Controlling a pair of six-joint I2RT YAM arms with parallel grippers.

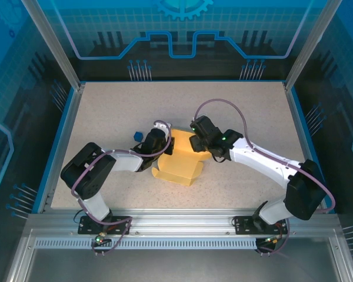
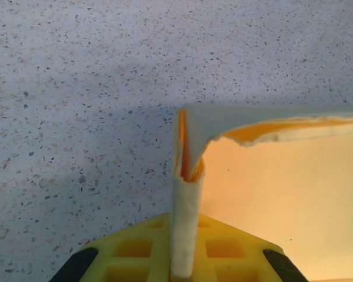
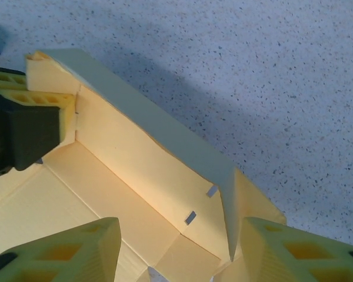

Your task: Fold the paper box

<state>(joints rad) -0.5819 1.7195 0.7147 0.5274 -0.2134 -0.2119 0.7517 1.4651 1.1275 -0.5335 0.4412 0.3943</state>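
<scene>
Two grippers: both are at the paper box, one at each end of its raised far wall, on the speckled table.
Left gripper: clamped on the paper box. A thin upright flap stands edge-on between its yellow fingers.
Card beyond the left fingers: the flap rises from the pinch, then bends over to the right as a curled wall. The box floor lies to the right of the fingers.
Right gripper: spread wide, its fingers well apart, nothing pinched.
Card between the right fingers: the corner where the long wall meets a short end flap points down into the gap. Whether it touches either finger cannot be told.
Ahead of the right fingers: the long wall runs off to the far left, where the left gripper holds its other end. Two small slits sit just above the gap.
Blue object: small, on the table just beside the left gripper, apart from the box.
</scene>
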